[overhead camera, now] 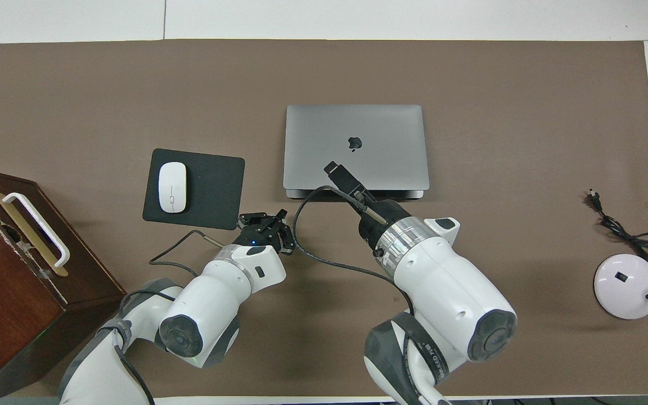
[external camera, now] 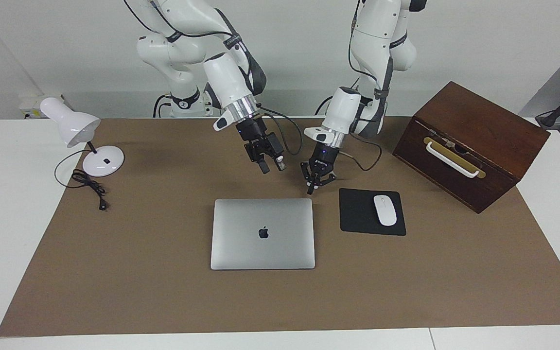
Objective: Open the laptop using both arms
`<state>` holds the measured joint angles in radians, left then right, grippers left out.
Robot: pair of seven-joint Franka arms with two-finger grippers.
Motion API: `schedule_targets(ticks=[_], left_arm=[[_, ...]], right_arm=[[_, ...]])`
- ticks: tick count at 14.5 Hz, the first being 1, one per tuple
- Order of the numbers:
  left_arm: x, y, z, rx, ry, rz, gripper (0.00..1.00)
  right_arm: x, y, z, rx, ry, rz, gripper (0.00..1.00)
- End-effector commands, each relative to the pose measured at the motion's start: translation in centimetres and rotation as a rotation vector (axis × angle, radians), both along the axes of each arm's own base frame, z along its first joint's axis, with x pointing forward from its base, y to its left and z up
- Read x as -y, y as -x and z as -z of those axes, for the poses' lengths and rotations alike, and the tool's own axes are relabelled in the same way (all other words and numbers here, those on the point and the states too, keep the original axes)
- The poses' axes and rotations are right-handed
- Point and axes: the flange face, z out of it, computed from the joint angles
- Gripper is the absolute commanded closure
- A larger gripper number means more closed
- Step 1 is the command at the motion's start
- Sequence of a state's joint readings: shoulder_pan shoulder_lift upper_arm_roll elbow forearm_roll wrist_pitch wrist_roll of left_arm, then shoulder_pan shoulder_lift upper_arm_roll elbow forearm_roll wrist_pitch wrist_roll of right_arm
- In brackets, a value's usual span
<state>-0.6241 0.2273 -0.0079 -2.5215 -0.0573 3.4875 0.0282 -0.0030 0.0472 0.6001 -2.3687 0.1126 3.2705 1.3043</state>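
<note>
A: Laptop (external camera: pixel 262 233) shut, flat mid-counter beside mouse pad (external camera: pixel 371 212).
B: Left tool (external camera: pixel 315 183) pinched together, empty, near laptop's corner, likely to steady. Right tool (external camera: pixel 270 166) over nearer edge; fingers — cannot tell.

L pincer (external camera: pixel 312 188) shut, low; R pincer (external camera: pixel 266 167) raised, both arms fwd.

My black fingers (external camera: pixel 310 190) hang from white arms; silver laptop (external camera: pixel 262 233), black logo, brown mat (external camera: pixel 163 272), white mouse (external camera: pixel 385 210), black pad (external camera: pixel 358 214).
</note>
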Motion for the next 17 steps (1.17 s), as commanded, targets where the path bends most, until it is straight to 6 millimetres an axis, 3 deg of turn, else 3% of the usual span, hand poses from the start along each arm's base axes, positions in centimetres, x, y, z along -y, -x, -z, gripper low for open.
schedule_targets(ticks=[1,7,17], left_arm=[[1.0,-1.3,0.7,0.021,-0.003,0.012,1.00],[1.6,-2.6,0.8,0.030,0.007,0.004,1.00],[2.3,-4.2,0.6,0.047,0.022,-0.007,1.00]], right_arm=[[0.3,0.6,0.8,-0.042,-0.032,0.045,0.00],[1.1,1.3,2.9,-0.172,-0.036,0.122,0.00],[2.4,0.1,4.5,-0.158,-0.045,0.129,0.00]])
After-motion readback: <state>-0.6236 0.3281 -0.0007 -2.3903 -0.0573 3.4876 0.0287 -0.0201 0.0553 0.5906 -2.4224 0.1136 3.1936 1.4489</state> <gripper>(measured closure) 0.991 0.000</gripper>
